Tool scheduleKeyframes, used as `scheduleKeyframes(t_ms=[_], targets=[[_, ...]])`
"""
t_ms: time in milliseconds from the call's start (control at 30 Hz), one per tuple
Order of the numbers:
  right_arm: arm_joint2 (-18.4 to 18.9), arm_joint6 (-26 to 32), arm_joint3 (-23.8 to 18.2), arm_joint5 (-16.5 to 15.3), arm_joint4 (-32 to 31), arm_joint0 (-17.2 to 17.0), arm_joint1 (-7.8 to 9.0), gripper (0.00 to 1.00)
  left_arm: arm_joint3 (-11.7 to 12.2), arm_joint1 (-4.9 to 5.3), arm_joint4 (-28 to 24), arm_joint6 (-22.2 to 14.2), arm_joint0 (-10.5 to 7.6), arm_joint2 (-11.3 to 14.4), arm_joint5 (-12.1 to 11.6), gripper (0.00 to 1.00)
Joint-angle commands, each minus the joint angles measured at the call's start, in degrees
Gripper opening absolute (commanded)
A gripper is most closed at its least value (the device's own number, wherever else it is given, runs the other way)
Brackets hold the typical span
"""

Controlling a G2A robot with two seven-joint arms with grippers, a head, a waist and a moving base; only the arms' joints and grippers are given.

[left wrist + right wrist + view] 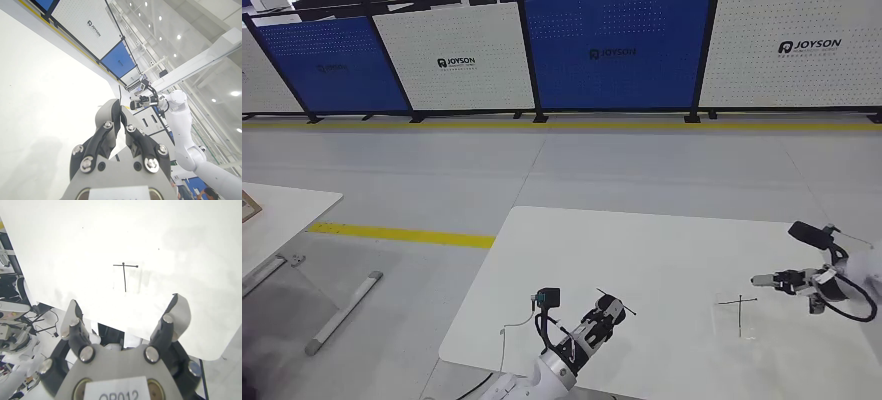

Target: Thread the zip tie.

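Pinching a zip tie (119,92), the left gripper (119,105) is clamped on it, hard to say which end. Right gripper (125,297) is spread near two crossed ties (124,275) on the table (56,247). Seems light, springy and slippery, so I'd grab near the head.

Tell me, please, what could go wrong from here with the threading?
1. The left gripper pinches the thin black plastic zip tie with just the tips of its fingers, so it may pivot or slip.
2. Two other black zip ties lie crossed on the white table; the open right gripper might snag both.
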Motion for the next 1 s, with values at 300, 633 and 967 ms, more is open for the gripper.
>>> scheduleKeyframes(t_ms=[300,633,967], targets=[[0.2,0.0,-0.1,0.0,0.0,-0.2,0.00,1.00,0.0,0.00,0.0,0.0,0.00,0.0,0.0,0.00],[1.2,0.0,-6.6,0.0,-9.4,-2.0,1.24,1.00,0.0,0.00,0.0,0.0,0.00,0.0,0.0,0.00],[-10.3,0.0,-3.8,-0.5,-8.8,5.4,1.05,1.00,0.0,0.00,0.0,0.0,0.00,0.0,0.0,0.00]])
